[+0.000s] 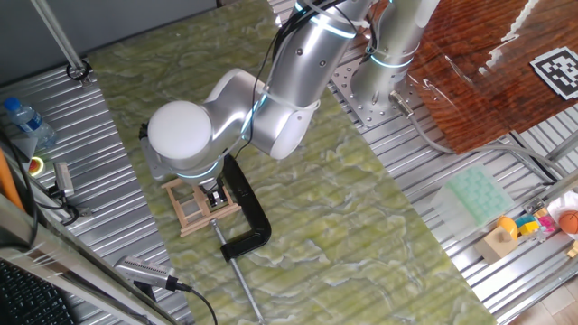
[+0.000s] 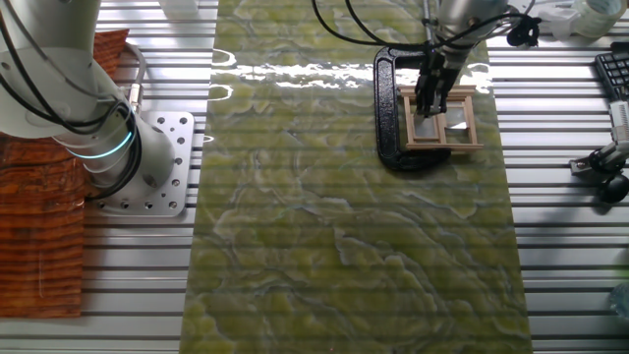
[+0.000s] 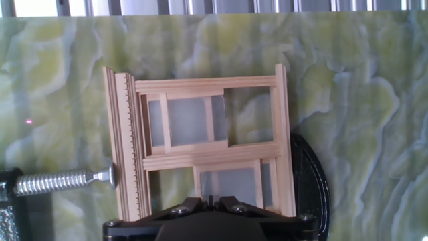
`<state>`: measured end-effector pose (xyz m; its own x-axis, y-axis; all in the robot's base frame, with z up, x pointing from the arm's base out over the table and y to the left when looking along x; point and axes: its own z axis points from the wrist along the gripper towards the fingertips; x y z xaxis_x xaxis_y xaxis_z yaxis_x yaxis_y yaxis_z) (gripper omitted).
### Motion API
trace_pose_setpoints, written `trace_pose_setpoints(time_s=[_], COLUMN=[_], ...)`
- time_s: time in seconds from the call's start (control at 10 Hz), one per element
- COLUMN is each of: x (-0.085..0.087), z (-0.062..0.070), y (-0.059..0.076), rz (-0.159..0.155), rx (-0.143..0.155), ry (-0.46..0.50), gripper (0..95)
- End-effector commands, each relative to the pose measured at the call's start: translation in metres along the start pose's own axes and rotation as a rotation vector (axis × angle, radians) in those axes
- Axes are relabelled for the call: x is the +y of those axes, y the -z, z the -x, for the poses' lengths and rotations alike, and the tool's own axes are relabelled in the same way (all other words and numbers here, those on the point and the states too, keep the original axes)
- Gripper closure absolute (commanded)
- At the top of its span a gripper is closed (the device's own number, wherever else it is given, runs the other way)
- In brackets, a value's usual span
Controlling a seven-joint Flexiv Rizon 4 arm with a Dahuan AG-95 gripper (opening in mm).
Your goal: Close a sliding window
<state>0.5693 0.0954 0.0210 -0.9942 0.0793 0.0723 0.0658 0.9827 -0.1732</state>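
Note:
The sliding window is a small pale wooden frame with crossbars, lying flat on the green marbled mat. In the hand view its upper sash sits to the left with an open gap on the right, and its lower sash sits to the right with a gap on the left. It also shows in one fixed view and in the other fixed view. My gripper is over the window's near edge with its fingers together; it also shows from the two sides.
A black C-clamp holds the window; its metal screw presses the frame's left side. A water bottle lies at the left. A pale green tray and coloured toys lie at the right.

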Motion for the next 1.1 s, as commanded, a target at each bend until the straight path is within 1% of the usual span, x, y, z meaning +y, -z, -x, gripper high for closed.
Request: trace_pose_setpoints(time_s=[0.1, 1.1], x=[0.0012, 0.0052], z=[0.0006, 0.0009], y=[0.0006, 0.0008], rz=[0.001, 0.003], rx=[0.001, 0.000], ry=[-0.001, -0.005], gripper=[95.0, 95.0])
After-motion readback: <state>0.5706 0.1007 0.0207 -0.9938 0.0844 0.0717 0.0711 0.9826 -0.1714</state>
